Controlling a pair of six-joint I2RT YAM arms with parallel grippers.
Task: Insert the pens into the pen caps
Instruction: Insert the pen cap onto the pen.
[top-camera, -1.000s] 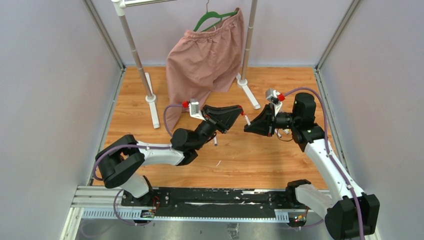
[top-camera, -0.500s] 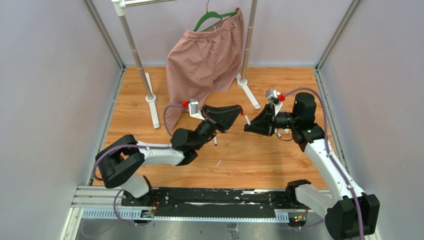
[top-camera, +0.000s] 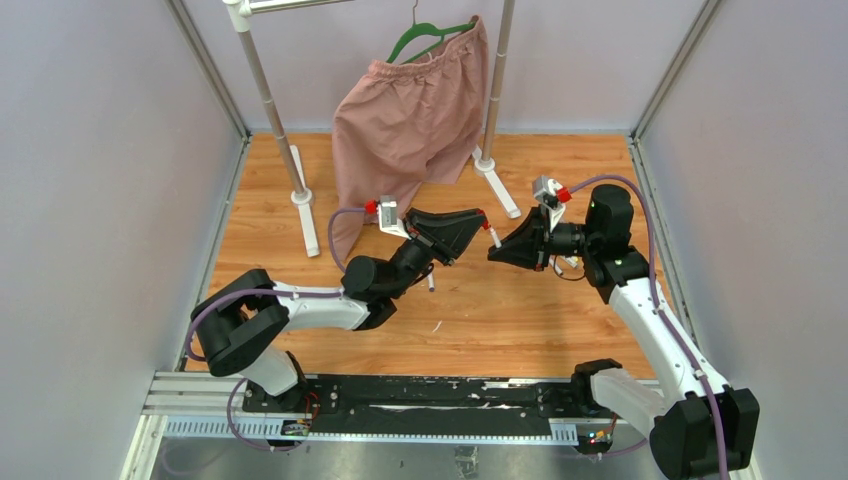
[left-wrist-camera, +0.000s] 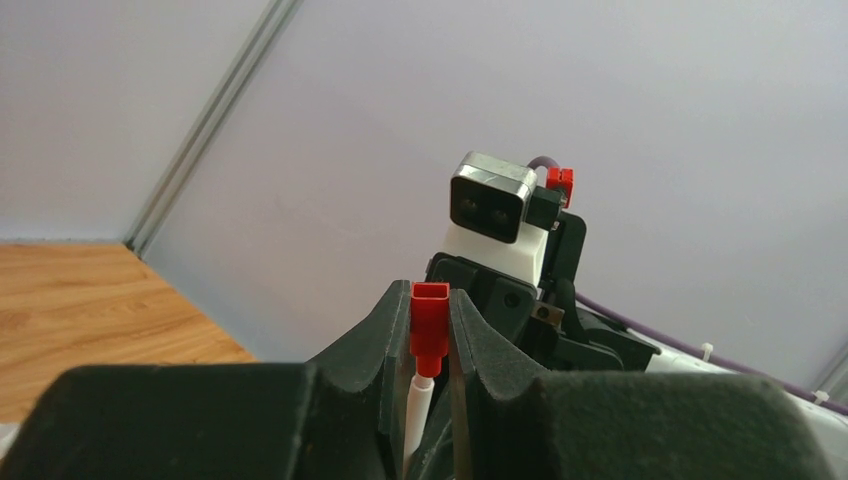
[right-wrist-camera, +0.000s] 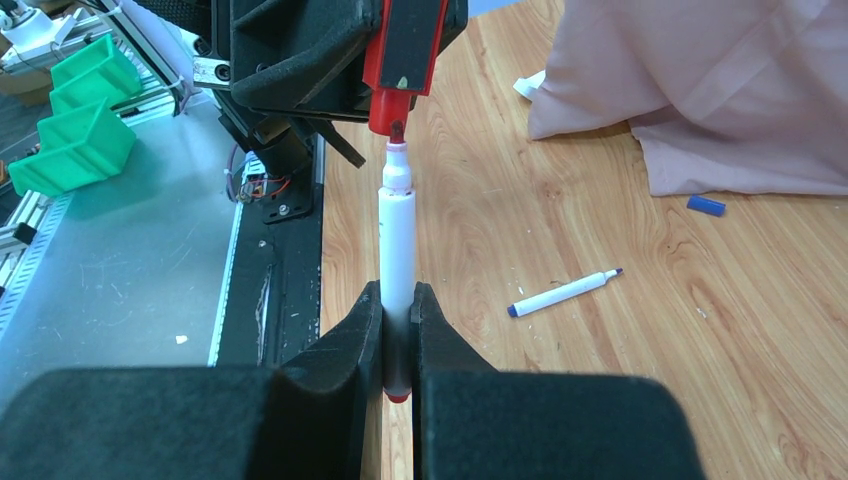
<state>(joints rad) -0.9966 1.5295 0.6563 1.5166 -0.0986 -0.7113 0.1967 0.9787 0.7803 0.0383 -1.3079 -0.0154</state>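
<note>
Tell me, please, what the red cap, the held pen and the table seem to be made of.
The red cap looks like smooth, glossy moulded plastic. The pen barrel seems to be white plastic too, with a soft sheen. The table shows wood grain, so wood or laminate; I cannot tell which.

The left arm (top-camera: 310, 305) and right arm (top-camera: 655, 325) have white links, black joints and a purple cable (top-camera: 331, 235) each. The left gripper (top-camera: 484, 218) and right gripper (top-camera: 492, 252) are black wedges, and each wrist carries a small grey-and-white camera (left-wrist-camera: 490, 205) with a red connector (left-wrist-camera: 560, 183)
</note>
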